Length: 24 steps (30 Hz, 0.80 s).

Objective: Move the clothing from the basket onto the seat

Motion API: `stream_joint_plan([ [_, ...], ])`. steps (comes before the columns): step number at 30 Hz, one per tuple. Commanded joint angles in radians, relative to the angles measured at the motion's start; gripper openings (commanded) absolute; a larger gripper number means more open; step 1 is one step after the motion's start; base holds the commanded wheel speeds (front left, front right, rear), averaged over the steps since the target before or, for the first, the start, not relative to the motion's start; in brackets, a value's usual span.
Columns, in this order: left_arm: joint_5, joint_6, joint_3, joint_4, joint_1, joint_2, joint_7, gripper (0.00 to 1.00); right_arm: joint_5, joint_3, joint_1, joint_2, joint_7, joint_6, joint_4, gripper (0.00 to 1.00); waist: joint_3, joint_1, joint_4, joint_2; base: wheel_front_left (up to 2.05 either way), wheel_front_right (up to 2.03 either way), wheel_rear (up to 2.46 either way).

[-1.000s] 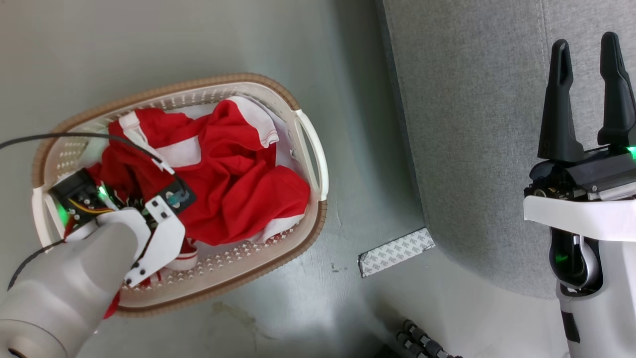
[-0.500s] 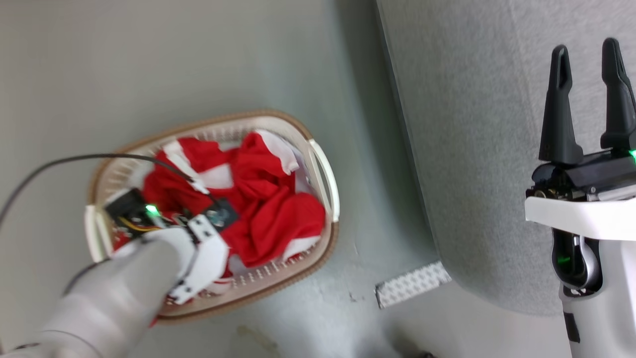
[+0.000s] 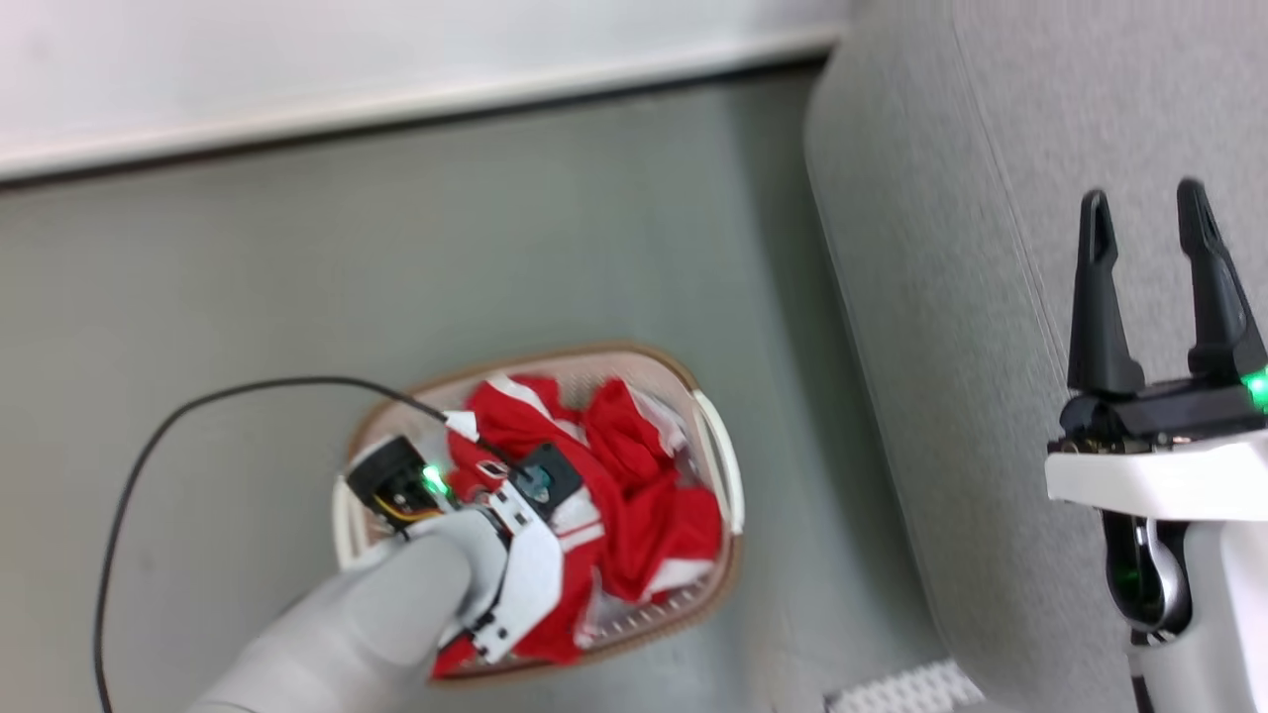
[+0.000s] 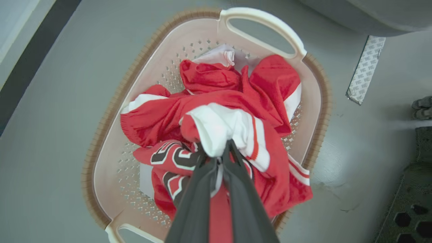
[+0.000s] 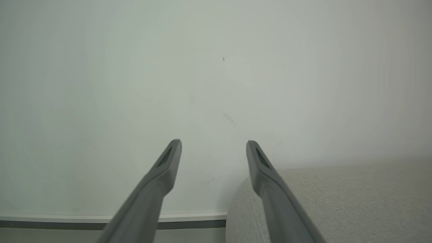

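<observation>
The grey floor (image 3: 297, 248) carries the basket (image 3: 726, 460), the sofa (image 3: 941, 297) at its 3 o'clock, and a white patterned strip (image 3: 906, 690) at its 5 o'clock.

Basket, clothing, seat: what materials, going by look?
Basket: likely moulded plastic, cream, smooth, with punched holes and moulded-in handles.
Clothing: soft red fabric, perhaps synthetic jersey; slight sheen, creases freely.
Seat: grey woven upholstery, matte, weave grain visible.

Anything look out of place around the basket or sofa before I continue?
A white patterned strip lies loose on the grey floor beside the light grey fabric sofa, like stray tape backing. A fold of the red, white-trimmed clothing also seems to hang over the cream plastic basket's tan rim.
</observation>
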Motion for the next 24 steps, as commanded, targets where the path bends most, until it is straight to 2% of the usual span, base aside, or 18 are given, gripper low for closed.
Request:
stream_joint_plan([
  [1, -0.024, 0.002, -0.001, -0.005, 0.017, -0.008, -0.01, 0.0, -0.003, -0.004, 0.017, -0.011, 0.001, -0.002, 0.005, 1.0, -0.085, 0.0001, 0.061, 0.0, 0.0, 0.0, 0.0],
  [8, -0.135, 0.002, 0.011, -0.03, 0.061, -0.035, -0.125, 0.0, 0.017, 0.0, 0.077, -0.047, 0.001, -0.002, 0.034, 1.0, -0.228, 0.0001, 0.126, 0.0, 0.0, 0.0, 0.0],
  [14, -0.213, 0.002, 0.068, -0.052, 0.102, -0.03, -0.212, 0.0, 0.043, 0.019, 0.117, -0.063, 0.001, -0.002, 0.056, 1.0, -0.322, 0.0001, 0.161, 0.0, 0.0, 0.0, 0.0],
  [20, -0.255, 0.031, 0.136, -0.139, 0.133, -0.004, -0.258, 0.0, 0.058, 0.031, 0.15, -0.073, 0.001, -0.002, 0.077, 1.0, -0.391, 0.0001, 0.186, 0.0, 0.0, 0.0, 0.0],
  [24, -0.272, 0.069, 0.197, -0.252, 0.149, 0.026, -0.267, 0.0, 0.074, 0.034, 0.176, -0.079, 0.001, -0.002, 0.087, 1.0, -0.438, 0.0001, 0.2, 0.0, 0.0, 0.0, 0.0],
])
